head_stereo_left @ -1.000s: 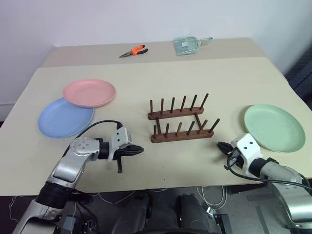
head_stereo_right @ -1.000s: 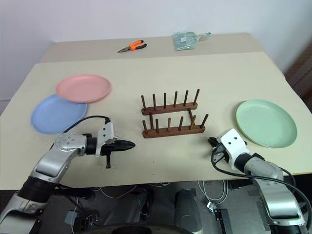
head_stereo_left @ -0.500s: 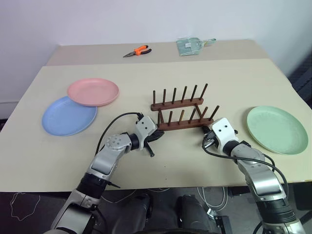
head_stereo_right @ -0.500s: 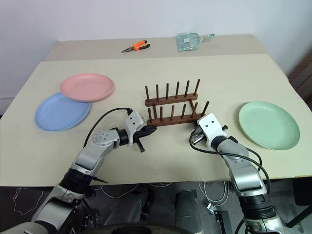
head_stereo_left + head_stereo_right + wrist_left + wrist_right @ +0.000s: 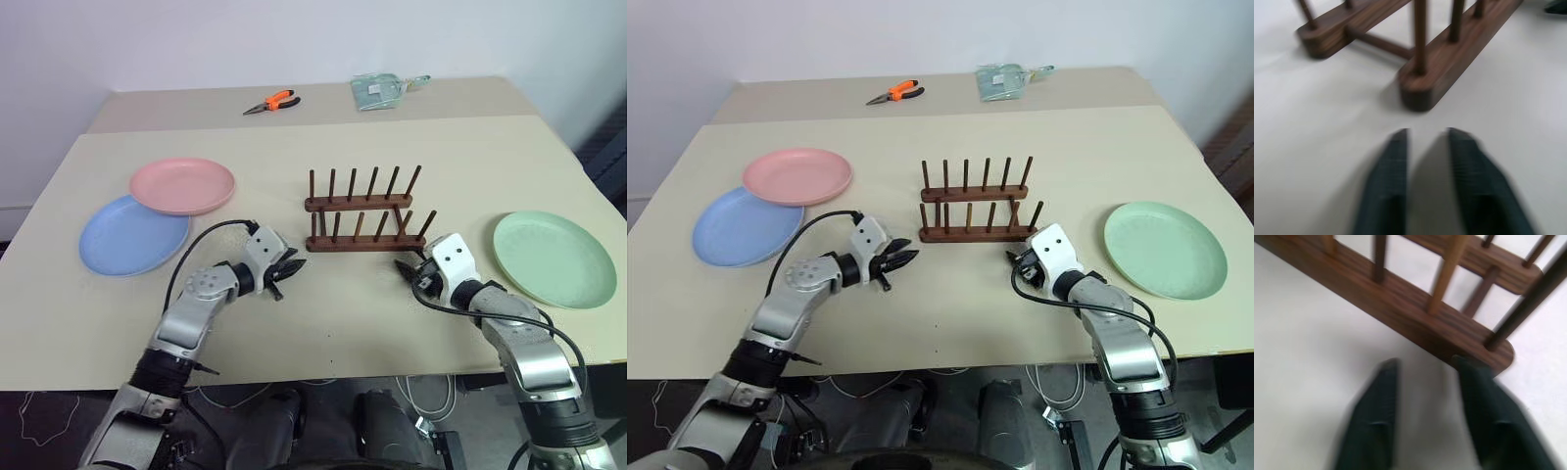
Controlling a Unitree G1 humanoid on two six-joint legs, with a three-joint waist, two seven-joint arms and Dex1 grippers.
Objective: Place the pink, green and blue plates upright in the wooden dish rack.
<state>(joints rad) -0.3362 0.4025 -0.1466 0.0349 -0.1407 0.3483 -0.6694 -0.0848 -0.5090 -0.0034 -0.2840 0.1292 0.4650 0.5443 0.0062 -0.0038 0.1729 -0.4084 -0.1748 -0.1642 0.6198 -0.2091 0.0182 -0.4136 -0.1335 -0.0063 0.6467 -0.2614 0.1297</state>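
Note:
The wooden dish rack (image 5: 364, 220) stands empty at the table's middle, its pegs upright. The pink plate (image 5: 182, 185) lies flat at the left, overlapping the blue plate (image 5: 132, 235) beside it. At the right lies the green plate (image 5: 554, 258), also flat. My left gripper (image 5: 291, 269) is low over the table just short of the rack's left end (image 5: 1420, 93), open with nothing between its fingers (image 5: 1396, 156). My right gripper (image 5: 407, 269) sits at the rack's right end (image 5: 1415, 313), open and empty too, one finger (image 5: 1474, 382) close to the near bar's tip.
Orange-handled pliers (image 5: 271, 101) and a clear packet (image 5: 377, 91) lie on the far table section. The table's front edge (image 5: 323, 377) runs under both arms. Bare tabletop lies between the rack and the plates on each side.
Both arms came in from the front corners toward the rack's ends. The rack has turned to sit squarer on the table. Both grippers, shut before, have opened.

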